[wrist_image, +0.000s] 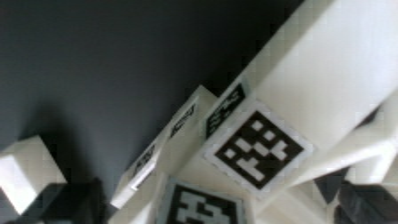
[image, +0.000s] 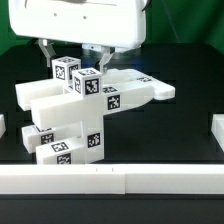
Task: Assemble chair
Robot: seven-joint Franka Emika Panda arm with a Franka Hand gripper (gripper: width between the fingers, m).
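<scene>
The chair [image: 85, 105] stands mid-table as one blocky cluster of glossy white pieces with black-and-white tags. A flat part [image: 140, 95] juts toward the exterior view's right and a bar [image: 40, 95] toward its left. My gripper [image: 70, 52] hangs open just above the topmost tagged blocks [image: 68, 70], one finger on each side and touching nothing that I can see. The wrist view is about half filled by the tagged white pieces [wrist_image: 267, 145] seen very close. The gripper [wrist_image: 222, 205] shows only dark fingertips [wrist_image: 71, 200] at the frame's edge, with the jaws wide apart.
A low white rail [image: 110, 180] runs along the table's front. Short white blocks sit at the exterior view's left edge [image: 3, 126] and right edge [image: 217, 130]. The tabletop is black. The arm's white housing [image: 80, 20] hangs over the chair.
</scene>
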